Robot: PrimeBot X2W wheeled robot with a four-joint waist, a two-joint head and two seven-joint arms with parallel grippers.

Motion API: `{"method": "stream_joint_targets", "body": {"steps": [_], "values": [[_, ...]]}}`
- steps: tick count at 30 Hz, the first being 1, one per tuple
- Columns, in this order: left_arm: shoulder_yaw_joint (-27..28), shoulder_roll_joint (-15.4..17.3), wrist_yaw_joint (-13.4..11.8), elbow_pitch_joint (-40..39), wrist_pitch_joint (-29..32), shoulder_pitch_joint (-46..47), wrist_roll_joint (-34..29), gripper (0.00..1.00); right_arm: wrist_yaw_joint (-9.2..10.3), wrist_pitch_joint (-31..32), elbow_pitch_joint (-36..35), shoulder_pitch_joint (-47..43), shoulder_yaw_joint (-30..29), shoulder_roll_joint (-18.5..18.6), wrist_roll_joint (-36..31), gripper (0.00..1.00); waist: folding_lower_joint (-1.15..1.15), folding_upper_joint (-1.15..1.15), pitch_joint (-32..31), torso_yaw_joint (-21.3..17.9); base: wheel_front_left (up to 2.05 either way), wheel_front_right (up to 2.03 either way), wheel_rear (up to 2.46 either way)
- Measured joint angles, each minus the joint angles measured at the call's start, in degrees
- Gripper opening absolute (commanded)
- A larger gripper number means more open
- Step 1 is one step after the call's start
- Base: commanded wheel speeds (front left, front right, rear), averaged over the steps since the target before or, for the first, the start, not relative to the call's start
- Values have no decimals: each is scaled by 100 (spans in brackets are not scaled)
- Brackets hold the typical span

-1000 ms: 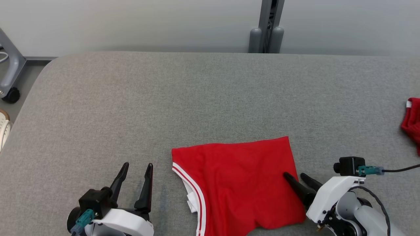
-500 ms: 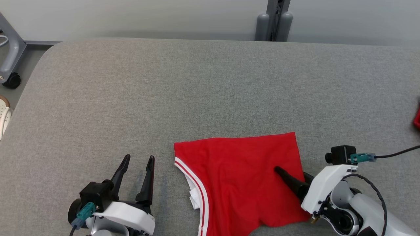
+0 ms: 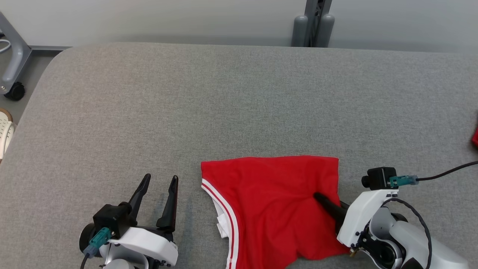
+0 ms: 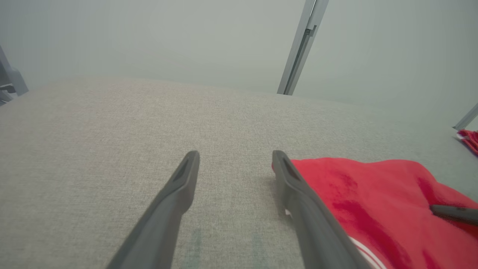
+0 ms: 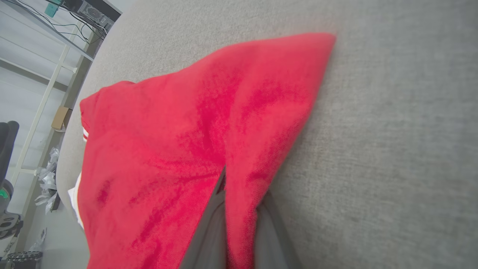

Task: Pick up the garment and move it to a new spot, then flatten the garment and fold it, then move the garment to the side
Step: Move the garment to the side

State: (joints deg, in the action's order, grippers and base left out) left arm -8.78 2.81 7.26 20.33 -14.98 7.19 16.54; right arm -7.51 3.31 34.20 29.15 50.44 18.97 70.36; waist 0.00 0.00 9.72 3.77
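Looking from the left side of the head view, I see a pale shoe [image 3: 5, 130] on the floor beside the grey padded table [image 3: 239, 104], and a frame with a black caster wheel [image 3: 14, 91] further back. My left gripper [image 3: 161, 177] stands at the lower left over the bare table, its two dark fingers spread wide and holding nothing. In the left wrist view the left gripper [image 4: 235, 154] has the same wide gap, with only grey fabric between the fingers. Its right finger is just beside the left edge of the garment [image 4: 373, 186], but I cannot tell if it touches. The garment [image 3: 269, 201] is red, with white stripes along its left hem. It lies mostly flat at the near middle of the table, and its lower part goes out of the picture. My right gripper [image 3: 325, 201] comes from the lower right and pinches the right edge of the garment: one finger lies on top of the red cloth, the other is under it. In the right wrist view the right gripper [image 5: 239, 220] has its jaws nearly together, with a fold of the garment [image 5: 168, 142] between them, lifted a little from the table. At the far right edge, well apart, a second red cloth [image 3: 475, 137] lies on the table.
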Motion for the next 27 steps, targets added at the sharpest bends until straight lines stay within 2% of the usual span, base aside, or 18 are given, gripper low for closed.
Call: {"method": "stream_joint_targets", "body": {"steps": [6, 12, 22, 23, 27], "values": [[-18, 1, 0, 37, 0, -4, 2, 100, -2, -156, 154, 203, 302, 167, -85, 0, 0, 0, -73, -21, 0, 0, 0], [-31, 1, -10, 45, 0, -61, 20, 100, 0, -183, 322, 509, 488, 577, -240, 0, 0, 0, -180, -77, 0, 0, 0], [-60, 0, -45, 1, 0, -90, 114, 100, 0, 26, 475, 1143, 601, 1648, -447, 0, 0, 0, -200, -154, 0, 0, 0], [-60, 0, -45, 1, 0, -90, 114, 100, 0, 26, 475, 1143, 601, 1648, -447, 0, 0, 0, -200, -154, 0, 0, 0], [-43, 0, -52, -31, 0, -93, 124, 100, 0, 127, 556, 1394, 594, 2154, -600, 0, 0, 0, -137, -178, 0, 0, 0]]}}
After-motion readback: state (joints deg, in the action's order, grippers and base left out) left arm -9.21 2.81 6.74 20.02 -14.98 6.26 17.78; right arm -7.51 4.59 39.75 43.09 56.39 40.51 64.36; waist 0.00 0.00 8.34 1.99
